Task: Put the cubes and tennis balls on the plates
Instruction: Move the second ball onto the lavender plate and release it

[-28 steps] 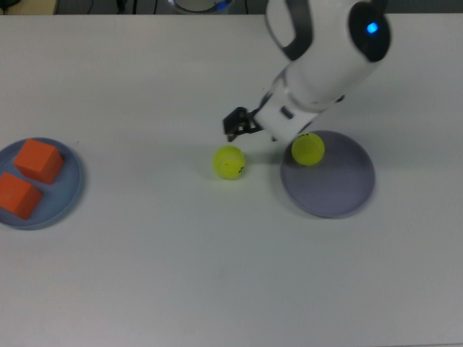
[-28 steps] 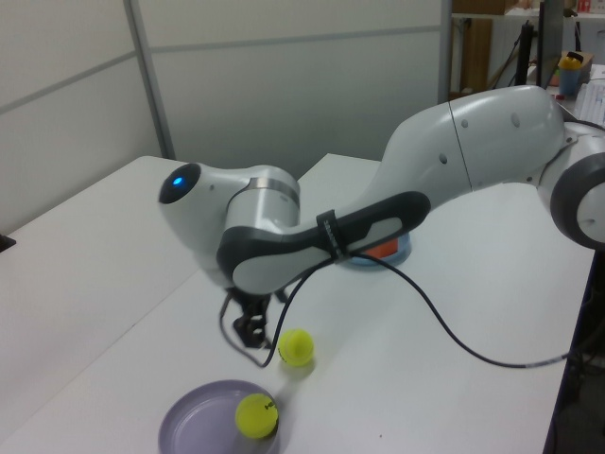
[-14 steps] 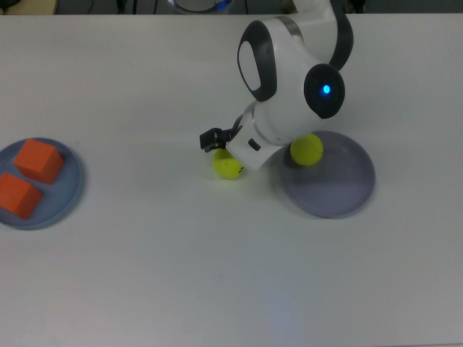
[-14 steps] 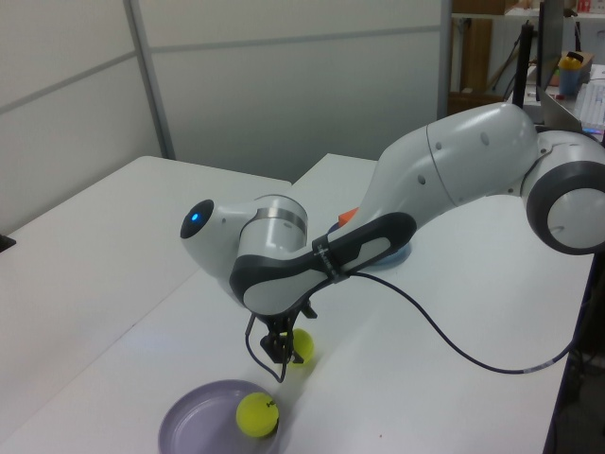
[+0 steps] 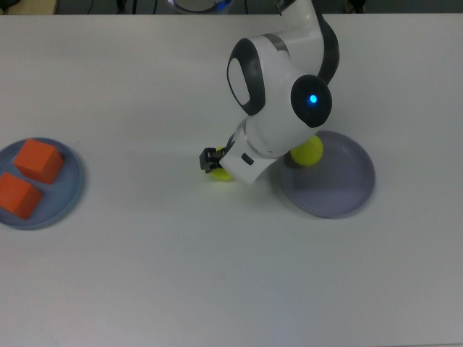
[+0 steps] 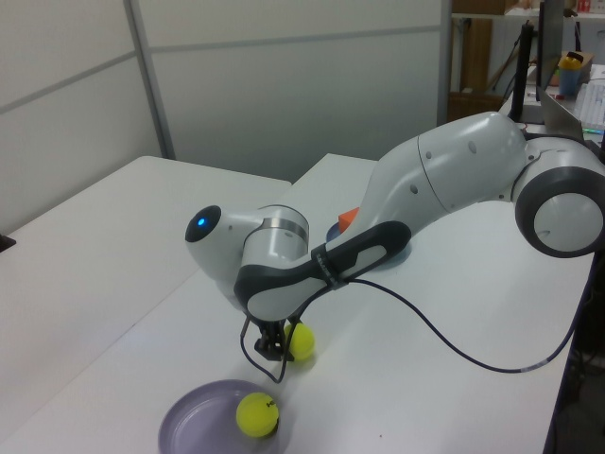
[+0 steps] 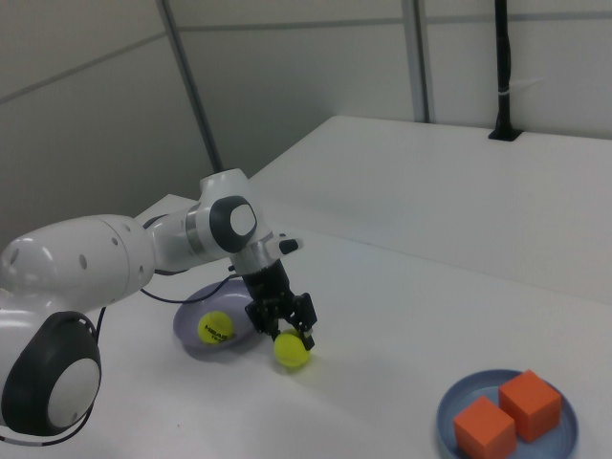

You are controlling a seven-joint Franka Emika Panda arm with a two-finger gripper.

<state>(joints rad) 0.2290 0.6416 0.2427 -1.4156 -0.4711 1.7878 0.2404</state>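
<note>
One tennis ball (image 5: 221,174) (image 7: 292,352) lies on the white table just off the lavender plate (image 5: 340,189) (image 7: 190,312). My gripper (image 5: 215,165) (image 7: 287,331) is lowered over it, open, with a finger on each side. The other tennis ball (image 5: 311,150) (image 7: 217,328) rests on the lavender plate near its rim. Two orange cubes (image 5: 40,160) (image 5: 18,195) sit side by side on the light blue plate (image 5: 70,189) (image 7: 560,435) at the top view's left. In the left view the arm hides most of the blue plate.
The white arm (image 5: 278,101) leans over the table between the two plates. Bare table top lies in front of and behind it. A black pole (image 7: 504,72) stands at the table's far edge in the right view.
The gripper has swung from beside the lavender plate toward the loose tennis ball and dropped down over it. The balls, cubes and plates have stayed put.
</note>
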